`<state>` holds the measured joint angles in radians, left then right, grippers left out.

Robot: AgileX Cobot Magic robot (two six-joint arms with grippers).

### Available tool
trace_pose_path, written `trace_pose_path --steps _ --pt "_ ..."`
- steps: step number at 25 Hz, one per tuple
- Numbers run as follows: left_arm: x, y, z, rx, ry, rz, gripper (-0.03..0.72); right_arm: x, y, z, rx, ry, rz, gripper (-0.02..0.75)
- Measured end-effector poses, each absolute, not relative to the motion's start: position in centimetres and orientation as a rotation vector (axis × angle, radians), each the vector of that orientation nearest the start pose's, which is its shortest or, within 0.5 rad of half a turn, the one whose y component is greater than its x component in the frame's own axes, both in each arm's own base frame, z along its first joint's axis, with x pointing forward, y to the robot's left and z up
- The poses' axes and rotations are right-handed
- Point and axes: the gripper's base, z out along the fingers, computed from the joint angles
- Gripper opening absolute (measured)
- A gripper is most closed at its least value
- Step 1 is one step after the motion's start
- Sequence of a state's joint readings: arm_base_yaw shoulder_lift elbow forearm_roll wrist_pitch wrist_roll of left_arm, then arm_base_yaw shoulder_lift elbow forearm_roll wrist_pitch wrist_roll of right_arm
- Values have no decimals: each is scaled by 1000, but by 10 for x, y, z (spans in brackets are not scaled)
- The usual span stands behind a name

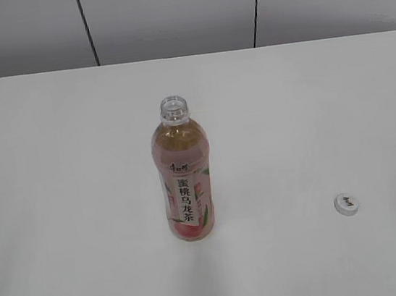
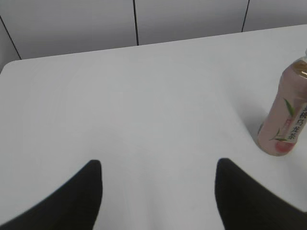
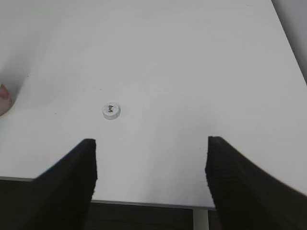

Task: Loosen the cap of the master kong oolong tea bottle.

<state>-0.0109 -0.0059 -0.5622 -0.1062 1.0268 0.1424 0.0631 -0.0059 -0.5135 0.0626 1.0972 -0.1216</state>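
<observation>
Standing upright near the front middle of the table, the master kong oolong tea bottle (image 1: 185, 175), a slim clear plastic bottle of pale amber tea with a pink-and-white label and black characters, has a bare, open neck. Well apart to its right lies the cap (image 1: 346, 203), a small round white plastic screw cap with dark print on top, resting flat on the table.

By the look of it, the loosening is already done and more: the cap is fully off, and nothing seems left except perhaps for the arms to stay clear.

Neither arm shows in the exterior view. The left gripper (image 2: 158, 191) has its dark fingers spread wide over bare table, holding nothing, with the bottle off to its right. The right gripper (image 3: 151, 177) is likewise wide and empty, the cap just ahead of it.

The plain white table (image 1: 60, 210) is matte; behind it runs a grey panelled wall (image 1: 166, 13) with dark seams.
</observation>
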Motion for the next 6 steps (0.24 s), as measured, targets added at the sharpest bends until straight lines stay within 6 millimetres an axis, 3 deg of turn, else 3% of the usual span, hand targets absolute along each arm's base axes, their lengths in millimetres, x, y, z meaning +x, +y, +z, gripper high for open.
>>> trace_pose_path --steps 6 --pt "-13 -8 297 155 1932 -37 445 -9 4 278 -195 2051 39 536"
